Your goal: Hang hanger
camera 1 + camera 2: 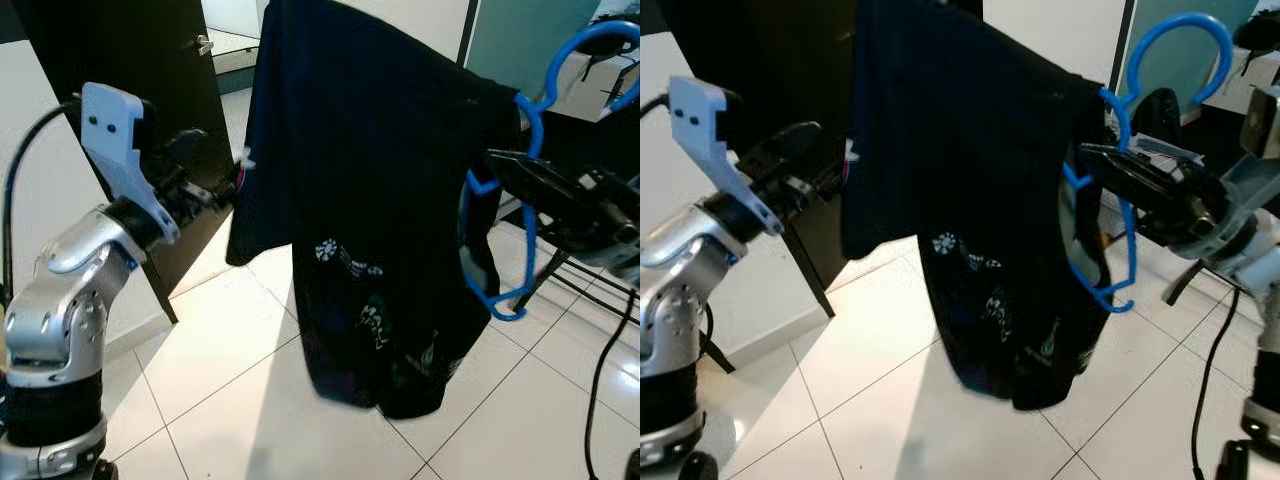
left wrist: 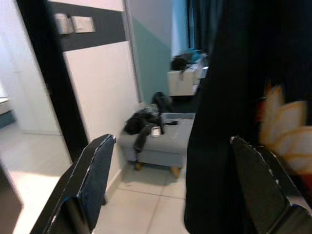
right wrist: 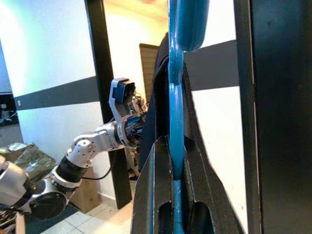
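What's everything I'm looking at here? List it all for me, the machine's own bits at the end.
hanger: one, blue, held up at the right, hook uppermost, inside the shirt.
shirt: one, dark navy with pale prints low down, draped on the hanger.
door: one, black, behind the left arm.
floor: white tiles, below the shirt.
ottoman: one, grey, dark items piled on it, by the wall in the left wrist view.
left gripper: black fingers apart, at the shirt's edge.
right gripper: black fingers closed on the hanger.
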Robot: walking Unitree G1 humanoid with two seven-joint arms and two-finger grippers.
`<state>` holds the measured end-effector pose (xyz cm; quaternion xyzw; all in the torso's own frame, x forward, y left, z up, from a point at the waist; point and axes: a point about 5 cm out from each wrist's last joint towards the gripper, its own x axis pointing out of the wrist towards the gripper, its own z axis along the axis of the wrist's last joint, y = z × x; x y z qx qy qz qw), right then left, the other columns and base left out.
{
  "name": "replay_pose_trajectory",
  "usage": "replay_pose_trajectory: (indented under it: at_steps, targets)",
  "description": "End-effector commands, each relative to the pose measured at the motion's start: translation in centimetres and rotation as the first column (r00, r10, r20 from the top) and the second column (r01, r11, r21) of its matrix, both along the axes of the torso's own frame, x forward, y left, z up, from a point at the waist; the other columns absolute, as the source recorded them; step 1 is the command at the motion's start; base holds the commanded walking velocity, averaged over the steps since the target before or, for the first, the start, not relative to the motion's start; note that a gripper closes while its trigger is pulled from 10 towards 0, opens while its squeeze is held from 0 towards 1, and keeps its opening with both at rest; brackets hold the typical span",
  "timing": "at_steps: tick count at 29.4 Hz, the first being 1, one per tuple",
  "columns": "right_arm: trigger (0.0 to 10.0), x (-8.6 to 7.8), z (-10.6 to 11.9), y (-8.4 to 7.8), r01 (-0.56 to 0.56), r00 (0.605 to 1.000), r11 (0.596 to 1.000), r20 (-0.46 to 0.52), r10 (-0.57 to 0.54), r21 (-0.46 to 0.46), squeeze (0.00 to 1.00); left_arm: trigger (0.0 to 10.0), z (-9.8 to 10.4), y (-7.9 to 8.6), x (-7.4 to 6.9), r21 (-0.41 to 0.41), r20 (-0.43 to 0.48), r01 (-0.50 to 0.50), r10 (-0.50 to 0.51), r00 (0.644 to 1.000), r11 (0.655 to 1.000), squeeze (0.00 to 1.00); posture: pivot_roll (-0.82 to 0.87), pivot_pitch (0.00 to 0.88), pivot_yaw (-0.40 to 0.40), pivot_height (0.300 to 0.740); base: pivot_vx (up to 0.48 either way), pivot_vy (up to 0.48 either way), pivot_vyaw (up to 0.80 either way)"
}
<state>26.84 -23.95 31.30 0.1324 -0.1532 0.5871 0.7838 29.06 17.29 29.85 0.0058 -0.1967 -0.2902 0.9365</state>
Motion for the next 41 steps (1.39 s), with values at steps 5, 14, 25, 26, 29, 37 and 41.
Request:
replay_pose_trajectory:
  at_steps: [5, 14, 25, 26, 29, 37, 41]
  targets:
    - [10.0, -0.6, 0.9, 0.1, -0.030, 0.999, 0.999, 0.032, 0.031, -0.018, 0.00, 10.0, -0.1, -0.6, -1.0, 0.013, -0.006, 0.111, -0.111, 0.994, 0.994, 0.00, -0.02, 0.000, 0.032, 0.731, 0.000, 0.000, 0.00]
    - [10.0, -0.5, 0.7, 0.1, -0.035, 0.999, 0.998, 0.015, 0.036, -0.046, 0.00, 10.0, 0.6, 0.8, -3.2, -0.037, 0.018, 0.279, -0.279, 0.960, 0.959, 0.00, -0.02, 0.000, 0.031, 0.731, 0.000, 0.000, 0.00]
    - [10.0, -0.3, 0.2, 0.1, -0.035, 0.999, 0.994, -0.017, 0.033, -0.102, 0.00, 10.0, 1.9, 3.5, -5.1, -0.136, 0.116, 0.371, -0.358, 0.927, 0.918, 0.00, -0.02, 0.000, 0.030, 0.731, 0.000, 0.000, 0.00]
    - [10.0, -0.4, 0.2, 0.2, -0.040, 0.999, 0.994, -0.018, 0.038, -0.106, 0.00, 10.0, 1.7, 3.4, -5.2, -0.128, 0.105, 0.373, -0.361, 0.927, 0.919, 0.00, -0.02, 0.000, 0.030, 0.731, 0.000, 0.000, 0.00]
    - [10.0, -0.4, 0.2, 0.2, -0.040, 0.999, 0.994, -0.018, 0.038, -0.106, 0.00, 10.0, 1.7, 3.4, -5.2, -0.128, 0.105, 0.373, -0.361, 0.927, 0.919, 0.00, -0.02, 0.000, 0.030, 0.731, 0.000, 0.000, 0.00]
    - [10.0, -0.2, -1.5, 1.8, -0.058, 0.996, 0.963, -0.077, 0.039, -0.264, 0.00, 10.0, 1.9, 2.4, -5.4, 0.012, 0.060, 0.380, -0.380, 0.923, 0.925, 0.00, -0.03, 0.000, 0.033, 0.731, 0.000, 0.000, 0.00]
    - [10.0, 0.0, -4.4, 2.6, -0.079, 0.990, 0.895, -0.137, 0.020, -0.439, 0.00, 10.0, 2.7, 1.8, -5.3, 0.194, 0.037, 0.320, -0.333, 0.942, 0.927, 0.00, -0.03, 0.000, 0.035, 0.731, 0.000, 0.000, 0.00]
